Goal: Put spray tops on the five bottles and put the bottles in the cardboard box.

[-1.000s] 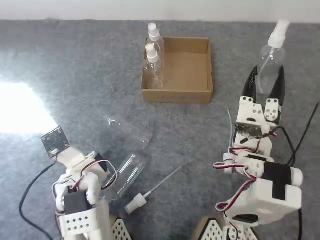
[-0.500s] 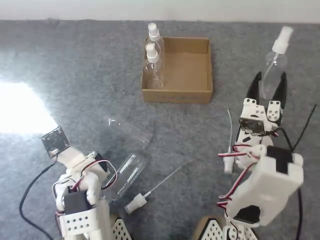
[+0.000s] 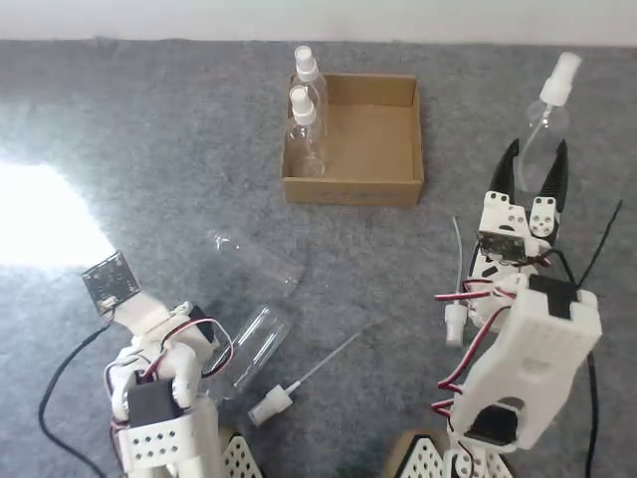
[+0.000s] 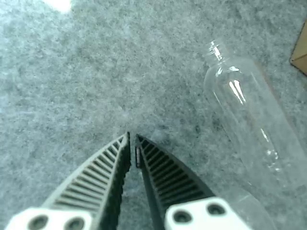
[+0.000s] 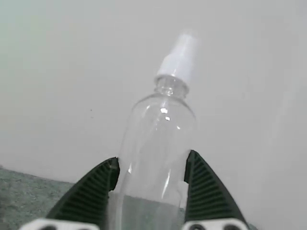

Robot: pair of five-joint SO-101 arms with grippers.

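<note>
My right gripper [image 3: 530,174] is shut on a clear bottle [image 3: 543,124] with a white spray top [image 3: 560,72], held tilted to the right of the cardboard box [image 3: 370,181]. In the right wrist view the fingers [image 5: 204,184] press both sides of the bottle [image 5: 158,143]. Two capped bottles [image 3: 304,134] stand in the box's left side. Two topless bottles lie near the left arm, one [image 3: 257,259] above the other [image 3: 254,344]. My left gripper [image 4: 132,140] is shut and empty over the carpet, beside a topless bottle [image 4: 249,124].
A loose spray top [image 3: 271,403] with its long tube lies in front of the left arm. Another loose spray top [image 3: 455,324] lies left of the right arm's wrist. The right half of the box floor [image 3: 383,134] is bare. A bright light patch [image 3: 40,214] marks the carpet's left.
The right arm's rear links have swung up and over, and its gripper with the bottle has shifted slightly right and nearer. The left arm has not moved.
</note>
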